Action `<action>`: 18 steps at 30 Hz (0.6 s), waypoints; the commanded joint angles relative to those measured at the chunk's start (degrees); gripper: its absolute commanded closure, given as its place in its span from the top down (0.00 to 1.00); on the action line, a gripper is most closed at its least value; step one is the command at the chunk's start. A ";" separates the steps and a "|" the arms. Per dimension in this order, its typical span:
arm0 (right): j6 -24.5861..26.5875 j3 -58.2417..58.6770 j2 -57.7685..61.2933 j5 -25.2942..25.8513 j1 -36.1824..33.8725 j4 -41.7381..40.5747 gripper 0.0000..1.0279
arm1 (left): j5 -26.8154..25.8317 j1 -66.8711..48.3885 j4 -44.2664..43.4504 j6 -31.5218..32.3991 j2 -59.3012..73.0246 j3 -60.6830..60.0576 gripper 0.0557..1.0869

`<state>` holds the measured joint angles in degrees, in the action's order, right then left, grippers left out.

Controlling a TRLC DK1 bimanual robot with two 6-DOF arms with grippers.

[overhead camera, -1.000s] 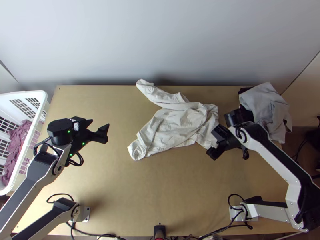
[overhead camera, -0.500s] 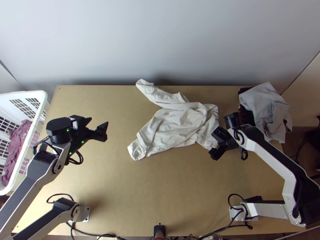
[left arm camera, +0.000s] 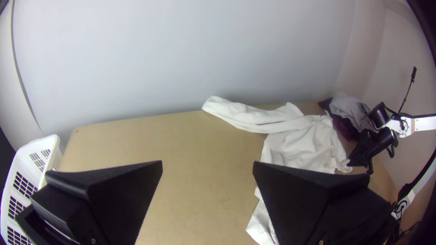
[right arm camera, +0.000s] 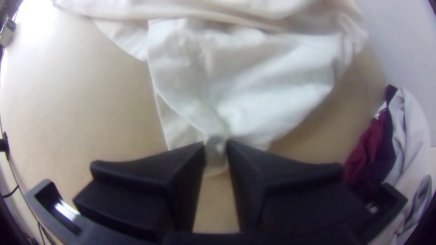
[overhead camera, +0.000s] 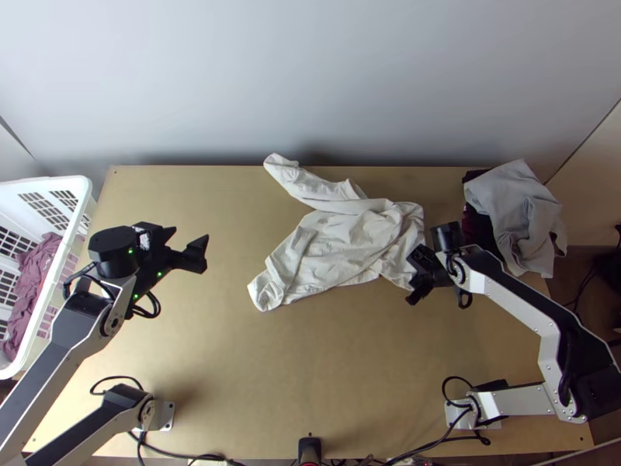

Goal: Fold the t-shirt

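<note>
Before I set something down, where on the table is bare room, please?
The near middle, between the shirt and the arms' bases, is bare; also the stretch between the shirt and left gripper. Crowded: the far right corner, with piled clothes.

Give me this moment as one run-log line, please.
white t-shirt: rumpled, not neatly folded | left gripper: open, empty, over table | right gripper: shut on t-shirt's edge

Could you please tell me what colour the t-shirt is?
The t-shirt is white, which shows best in the top view.
</note>
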<state>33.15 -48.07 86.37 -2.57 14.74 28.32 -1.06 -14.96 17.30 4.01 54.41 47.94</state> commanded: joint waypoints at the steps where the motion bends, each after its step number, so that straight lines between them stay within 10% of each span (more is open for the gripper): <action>1: 0.08 -2.11 -1.20 0.46 2.75 -3.00 0.03 | -0.35 -8.15 3.27 0.12 -1.85 -3.29 0.91; 8: -1.51 -4.75 -3.22 0.46 4.94 -1.60 0.03 | -0.70 -28.98 6.87 -0.32 0.52 -3.38 0.91; 18: -3.18 -5.36 -4.89 0.63 6.35 -0.37 0.03 | -2.46 -29.51 0.45 4.69 19.50 2.15 0.91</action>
<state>31.07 -52.66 82.67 -2.13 20.14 27.49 -1.76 -42.65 21.69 5.26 64.29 47.13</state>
